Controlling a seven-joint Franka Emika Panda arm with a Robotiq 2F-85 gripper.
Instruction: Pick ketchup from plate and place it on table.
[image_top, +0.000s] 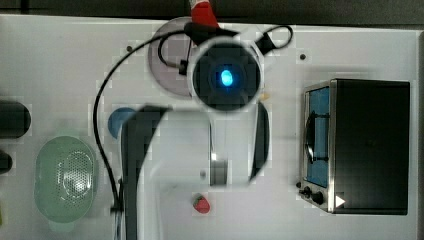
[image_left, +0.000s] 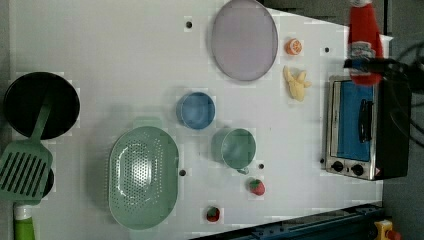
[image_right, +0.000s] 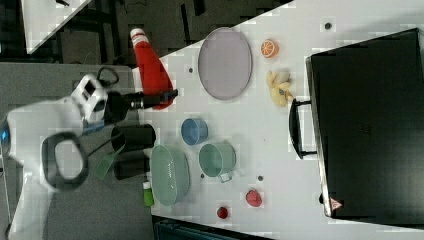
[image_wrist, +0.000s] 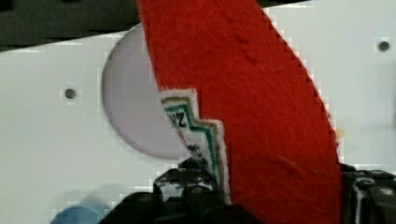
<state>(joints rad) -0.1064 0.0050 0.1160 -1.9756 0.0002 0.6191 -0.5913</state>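
A: Where is the soft red ketchup bottle with the white cap (image_right: 150, 65)?
B: Lifted off the flat round greyish-mauve plate (image_right: 225, 62), gripped near its base by the black gripper (image_right: 159, 100), whose fingers are clamped on it.
A: And in the left view?
B: It hangs above the white table (image_left: 125, 55), at the left view's far right.

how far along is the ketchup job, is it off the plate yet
Done: the flat round greyish-mauve plate lies bare, and the red felt ketchup bottle is lifted off it. In hand: the black gripper is shut on the bottle, held in the air. Left: setting it down on the white table.
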